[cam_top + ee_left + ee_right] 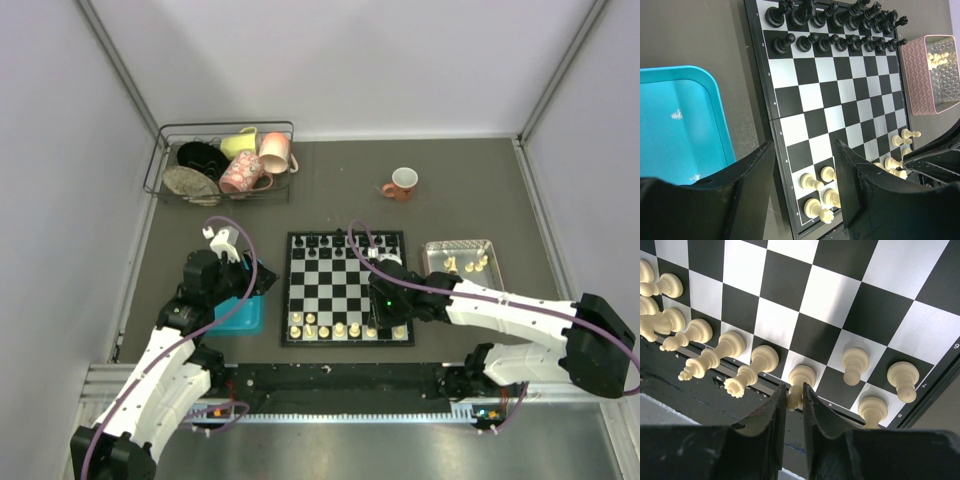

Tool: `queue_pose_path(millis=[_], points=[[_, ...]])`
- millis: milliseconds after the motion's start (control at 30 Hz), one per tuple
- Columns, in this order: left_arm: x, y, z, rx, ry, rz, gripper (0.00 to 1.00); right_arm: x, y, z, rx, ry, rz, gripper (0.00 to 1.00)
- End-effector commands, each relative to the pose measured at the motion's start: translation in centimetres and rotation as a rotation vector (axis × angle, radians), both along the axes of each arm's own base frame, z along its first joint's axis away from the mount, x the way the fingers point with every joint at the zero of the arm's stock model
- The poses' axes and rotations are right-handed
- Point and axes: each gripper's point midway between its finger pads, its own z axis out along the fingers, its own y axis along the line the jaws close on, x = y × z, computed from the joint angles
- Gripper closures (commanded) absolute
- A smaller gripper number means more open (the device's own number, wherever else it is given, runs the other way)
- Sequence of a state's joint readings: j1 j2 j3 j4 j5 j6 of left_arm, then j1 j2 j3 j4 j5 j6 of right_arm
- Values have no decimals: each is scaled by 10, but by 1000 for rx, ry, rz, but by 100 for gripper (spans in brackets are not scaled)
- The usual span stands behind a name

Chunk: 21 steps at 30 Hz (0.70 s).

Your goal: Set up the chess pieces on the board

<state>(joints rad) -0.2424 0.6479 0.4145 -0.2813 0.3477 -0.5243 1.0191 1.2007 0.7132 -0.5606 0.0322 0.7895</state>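
**A:** So, which step is this?

**B:** Placing. At the near edge of the flat black-and-white chequered chessboard [825, 295], the right gripper [794, 392] pinches the top of a small cream-white chess piece [802, 376]. Its jaws are narrow around it. The base looks set down on a square in the nearest row.

**A:** And the other arm?

**B:** The left gripper [804, 147] hovers over the table left of the board, just beside the turquoise plastic tray [685, 125]. Its jaws are about half apart and hold nothing.

**A:** How far along is the white side?

**B:** Partly done, I judge. The other cream-white pieces [765, 359] stand in the 2 nearest rows, with gaps. More lie in the pink faceted tray [915, 75] right of the board. The glossy black chess pieces [835, 20] fill the 2 far rows.

**A:** And next?

**B:** The jaws probably need to part only slightly, then rise straight up. Neighbours stand just beside, so a sideways drift could topple them. After that, the pink tray offers another piece.
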Motion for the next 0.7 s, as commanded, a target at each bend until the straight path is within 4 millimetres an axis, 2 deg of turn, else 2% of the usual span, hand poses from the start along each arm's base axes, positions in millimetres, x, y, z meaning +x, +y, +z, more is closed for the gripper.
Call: queue_pose_path(millis=[0,667], points=[[5,-1,6,-7,-49,-7,44,0,9,4,25,-7,8,82],[5,-1,7,-7,-50,-7,45,4,12,13,46,-28,7,82]])
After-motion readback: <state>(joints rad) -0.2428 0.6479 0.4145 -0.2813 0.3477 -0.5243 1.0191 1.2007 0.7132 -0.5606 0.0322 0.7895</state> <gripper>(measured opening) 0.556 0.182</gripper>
